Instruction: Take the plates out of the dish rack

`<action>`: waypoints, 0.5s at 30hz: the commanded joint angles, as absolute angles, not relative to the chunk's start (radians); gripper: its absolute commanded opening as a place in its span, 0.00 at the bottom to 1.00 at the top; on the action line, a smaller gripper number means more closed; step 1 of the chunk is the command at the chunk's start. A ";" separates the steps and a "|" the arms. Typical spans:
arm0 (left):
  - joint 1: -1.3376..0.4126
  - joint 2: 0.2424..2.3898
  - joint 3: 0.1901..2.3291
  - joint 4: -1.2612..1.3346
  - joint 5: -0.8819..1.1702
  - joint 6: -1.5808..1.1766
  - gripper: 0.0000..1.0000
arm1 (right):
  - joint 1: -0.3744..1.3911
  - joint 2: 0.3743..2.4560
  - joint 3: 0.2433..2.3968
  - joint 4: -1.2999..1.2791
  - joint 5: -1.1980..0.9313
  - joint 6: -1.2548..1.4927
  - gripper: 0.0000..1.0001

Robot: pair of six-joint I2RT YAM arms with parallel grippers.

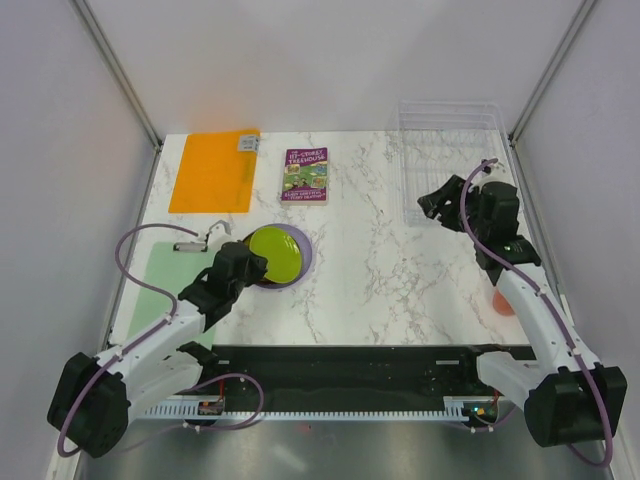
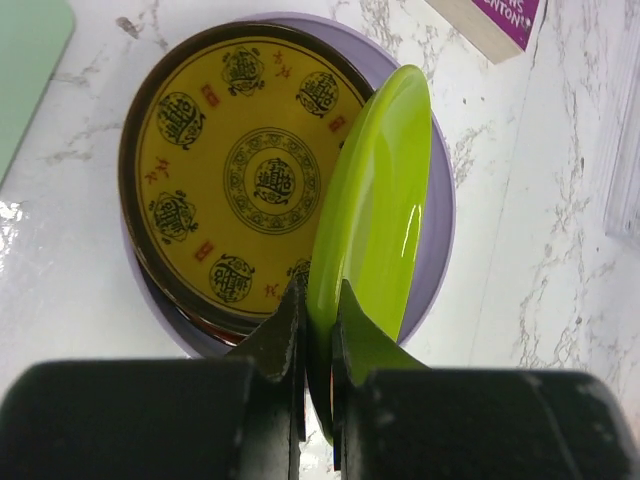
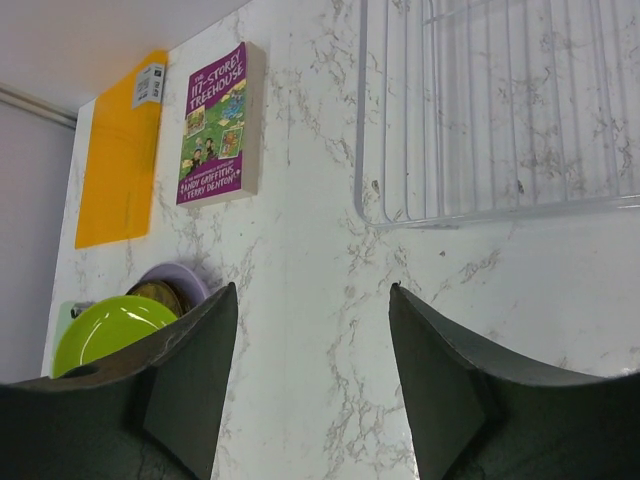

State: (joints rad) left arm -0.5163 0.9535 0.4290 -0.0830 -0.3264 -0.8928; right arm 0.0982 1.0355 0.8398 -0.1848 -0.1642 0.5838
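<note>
1. Left hand (image 2: 318, 300) clamped on the near rim of the small glossy lime-green round plate (image 2: 375, 190), one finger on each face; plate tilted on edge over the stack; cannot tell if its far rim touches
2. Stack sits left of centre on the white marbled counter (image 1: 380, 270): yellow round plate with dark medallion pattern (image 2: 240, 170) nested in the large lavender round plate (image 2: 440, 200); dark red sliver (image 2: 215, 328) under the yellow one's near edge, likely another plate, too little shows
3. Judgement: rim pinch and tilt suit a plate drawn upright from a slot; it needs laying flat before release, else it may slide or clatter
4. Clear rectangular grid-walled dish rack (image 3: 500, 120) at the counter's far right, well apart from the stack; no plate visible in it; unloading looks nearly done
5. Right hand (image 3: 310, 295) spread wide, holding nothing, hovering near the rack's near corner; probably parked out of the way
6. Left wrist alone shows the grip and the yellow pattern, mostly hidden from above; right wrist alone shows the rack's bare grid close up, with the purple paperback book (image 3: 215, 125) off to its left; overhead alone shows both arms and the gap between stack and rack
</note>
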 commanded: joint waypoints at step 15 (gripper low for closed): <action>-0.387 0.865 0.338 -0.031 -0.341 -1.006 0.21 | 0.100 1.103 0.818 -0.094 -0.241 0.597 0.69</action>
